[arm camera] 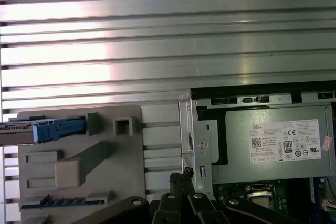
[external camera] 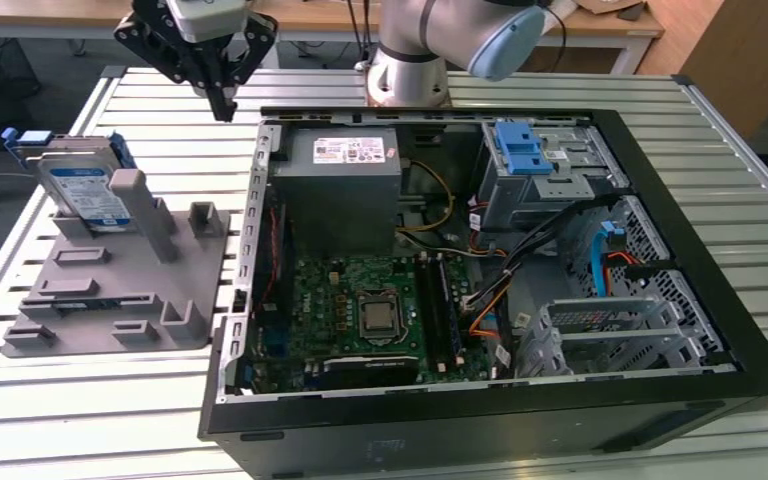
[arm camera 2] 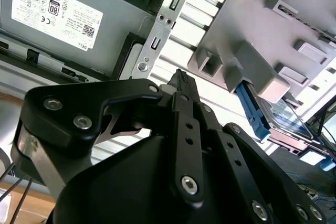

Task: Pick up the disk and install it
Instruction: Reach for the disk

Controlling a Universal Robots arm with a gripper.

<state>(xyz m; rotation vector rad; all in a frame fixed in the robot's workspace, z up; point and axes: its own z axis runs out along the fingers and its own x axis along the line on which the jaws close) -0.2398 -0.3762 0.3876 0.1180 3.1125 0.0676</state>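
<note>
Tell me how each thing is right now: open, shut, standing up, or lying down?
pincer: shut, holding nothing.
disk: standing on edge in the grey holder, not picked up yet.
computer case: lying on its side, open, insides showing.

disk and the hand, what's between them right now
Nothing but bare table slats, seen in the exterior view. The hand hangs above them by the case corner, apart from the disk standing in the grey fixture.

Light is bright and even. Glare whitens the table slats in the first wrist view; the computer case interior lies shadowed.
</note>
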